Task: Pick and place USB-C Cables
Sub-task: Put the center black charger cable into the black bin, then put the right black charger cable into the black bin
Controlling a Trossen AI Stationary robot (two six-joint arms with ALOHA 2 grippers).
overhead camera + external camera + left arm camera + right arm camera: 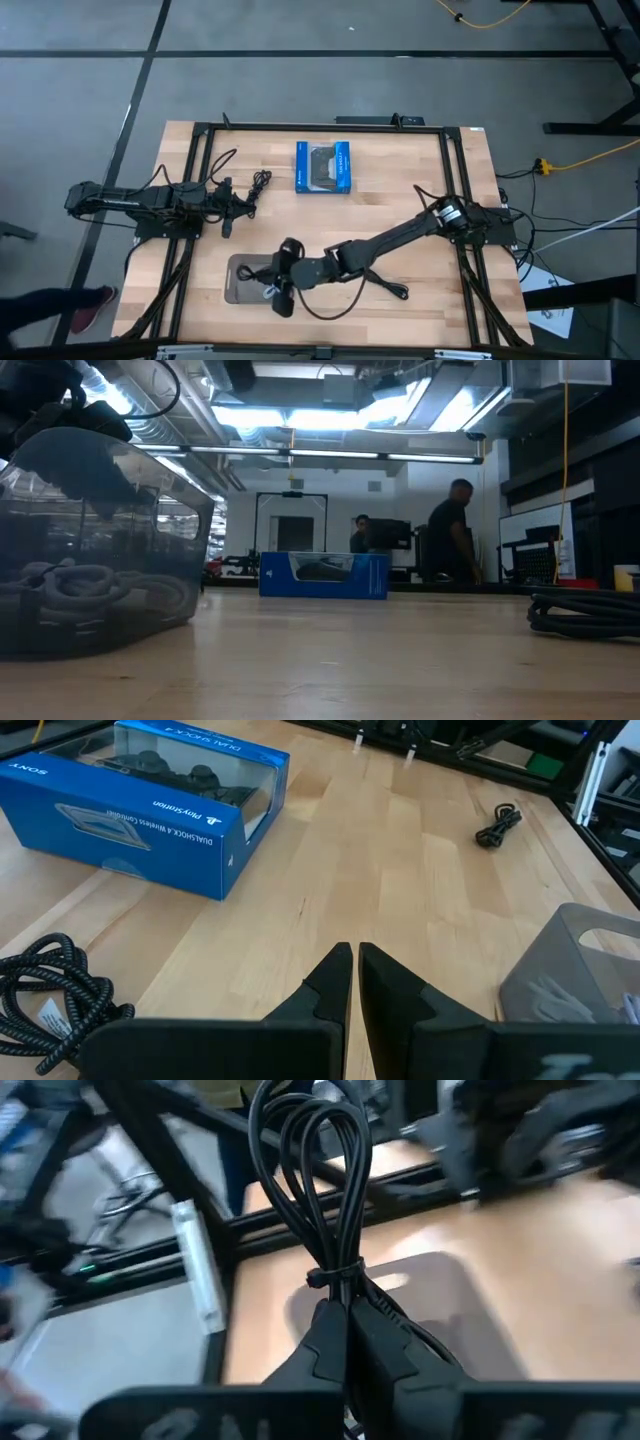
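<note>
My right gripper is over the right end of the grey translucent tray near the table's near edge, shut on a black USB-C cable bundle. The tray holds light grey coiled cables. My left gripper waits shut at the table's left, touching nothing. A black braided cable lies beside it, also seen in the high view. A small black cable lies farther off on the wood. It lies to the right of the tray. My right gripper pinches the black cable bundle between its two fingers, just behind the tie around its waist. The fingers lie along the bundle. Its loops stick out beyond the fingertips. The bundle's other end is hidden behind the fingers.
A blue PlayStation controller box stands toward the table's far edge. A black frame runs around the wood top. In the low view a black cable lies at the right. People stand in the room beyond the table.
</note>
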